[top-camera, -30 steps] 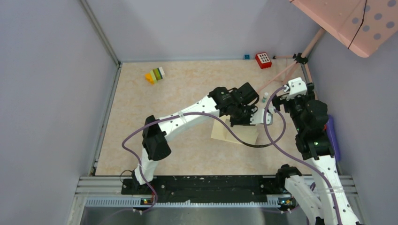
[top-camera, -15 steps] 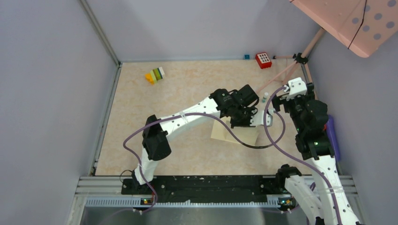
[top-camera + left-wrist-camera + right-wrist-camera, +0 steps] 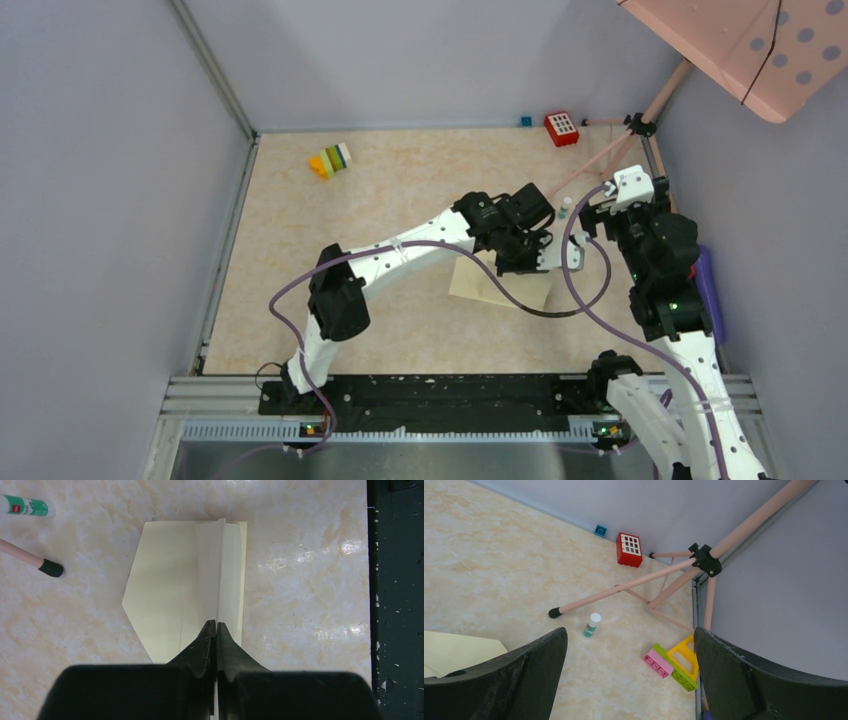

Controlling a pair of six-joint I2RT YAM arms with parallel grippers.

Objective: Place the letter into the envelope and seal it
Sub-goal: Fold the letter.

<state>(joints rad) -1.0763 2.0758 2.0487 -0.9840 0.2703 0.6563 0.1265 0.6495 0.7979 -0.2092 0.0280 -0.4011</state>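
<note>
The pale yellow-cream envelope [image 3: 165, 590] lies flat on the table with its pointed flap open to the left; it also shows in the top view [image 3: 505, 288] and at the left edge of the right wrist view [image 3: 454, 652]. My left gripper [image 3: 216, 623] hovers over its right part [image 3: 528, 262], jaws shut on a thin paler sheet, the letter [image 3: 209, 565], which stands on edge over the envelope body. My right gripper [image 3: 629, 675] is open and empty, held to the right of the envelope [image 3: 598, 215].
A glue stick [image 3: 592, 625] lies just beyond the envelope [image 3: 27, 506]. Pink tripod legs [image 3: 624, 587] spread at the back right. A red block [image 3: 629, 550], a small blue cube [image 3: 599, 530] and loose bricks [image 3: 671, 662] lie near the walls. Stacked bricks [image 3: 330, 160] sit back left.
My left arm has shifted slightly over the envelope, still shut. The right arm has not moved.
</note>
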